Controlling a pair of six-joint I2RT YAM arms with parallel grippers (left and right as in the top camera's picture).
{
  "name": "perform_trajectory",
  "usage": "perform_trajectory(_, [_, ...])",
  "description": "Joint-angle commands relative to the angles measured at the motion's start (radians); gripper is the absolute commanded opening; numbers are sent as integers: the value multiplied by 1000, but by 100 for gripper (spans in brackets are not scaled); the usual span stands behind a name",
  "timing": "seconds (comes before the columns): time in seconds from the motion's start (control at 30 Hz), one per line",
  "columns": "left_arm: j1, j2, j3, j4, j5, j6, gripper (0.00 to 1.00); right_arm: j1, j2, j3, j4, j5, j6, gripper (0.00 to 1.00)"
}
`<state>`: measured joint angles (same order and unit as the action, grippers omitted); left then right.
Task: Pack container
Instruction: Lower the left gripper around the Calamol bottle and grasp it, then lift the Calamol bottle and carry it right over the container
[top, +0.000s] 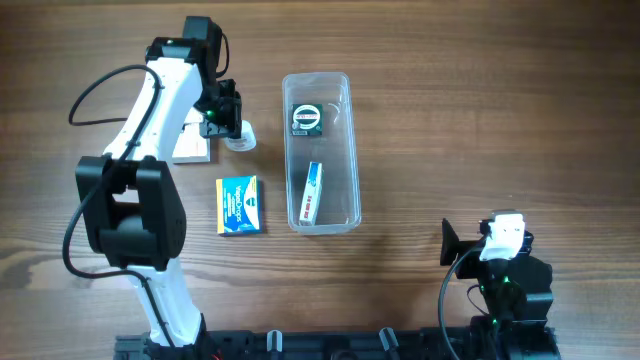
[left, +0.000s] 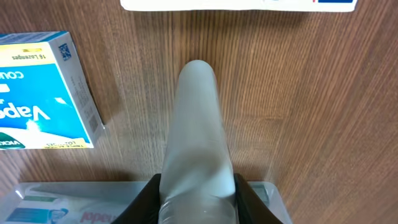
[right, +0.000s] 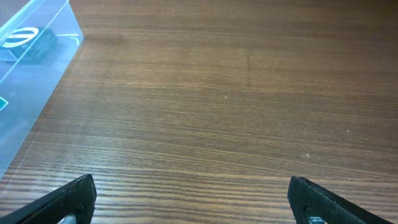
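Observation:
The container (top: 349, 150), a long clear plastic tub, stands at the table's middle. Inside it lie a green-and-white item (top: 305, 118) and a blue-and-white box (top: 312, 192). My left gripper (top: 230, 125) is just left of the container's far end, shut on a white translucent tube (top: 241, 141). In the left wrist view the tube (left: 196, 124) sticks out between the jaws (left: 198, 202), with the container's rim (left: 93, 188) at the bottom edge. My right gripper (top: 478, 242) is open and empty at the front right, its jaws (right: 193, 199) over bare wood. The container's corner (right: 37, 56) shows in the right wrist view.
A blue lozenge box (top: 238, 205) lies on the table left of the container; it also shows in the left wrist view (left: 37, 93). A white box (top: 190, 145) lies partly under the left arm, and its edge (left: 242, 5) shows at the top of the left wrist view.

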<state>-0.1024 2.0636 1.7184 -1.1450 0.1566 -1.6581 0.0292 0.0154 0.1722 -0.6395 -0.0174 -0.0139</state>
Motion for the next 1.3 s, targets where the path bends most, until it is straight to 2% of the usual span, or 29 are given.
perform_trajectory(0.0, [-1, -18, -3, 10, 14, 2, 13, -5, -12, -5, 2, 20, -12, 100])
perform_trajectory(0.27, [-24, -72, 24, 15, 14, 43, 13, -5, -12, -5, 2, 20, -12, 100])
perform_trajectory(0.5, [-27, -93, 130, 16, 15, 182, 9, -5, -12, -5, 2, 20, -13, 100])
perform_trajectory(0.97, [-68, -93, 395, 16, 24, 529, 12, -5, -12, -5, 2, 20, -13, 100])
perform_trajectory(1.27, [-151, -93, 420, 5, 72, 635, 10, -5, -12, -5, 2, 20, -12, 100])
